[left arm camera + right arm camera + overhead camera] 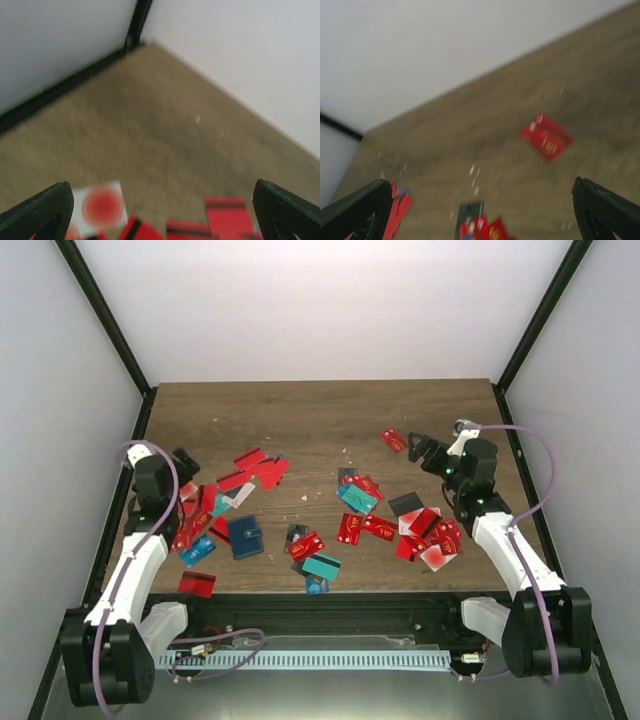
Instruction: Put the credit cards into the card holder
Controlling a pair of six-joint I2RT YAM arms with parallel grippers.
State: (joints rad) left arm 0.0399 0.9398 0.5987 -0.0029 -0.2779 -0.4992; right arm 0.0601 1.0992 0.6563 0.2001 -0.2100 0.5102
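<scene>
Both left fingers [47, 212] and right fingers [362, 210] hang spread wide, empty. At the table's [320, 410] 7 o'clock lies the card holder [245, 536]; the left should steady it. From the credit cards [355, 528], the right best picks an unstacked one, like the lone red card [394, 440] at 1 o'clock.

Credit cards [357, 528], mostly red with some teal, black and whitish, lay flat in loose overlapping clusters at left, centre and right. One red card [394, 440] lay apart, further back. Card holder [245, 536], dark navy and squarish, lay flat at the left cluster's near edge.
</scene>
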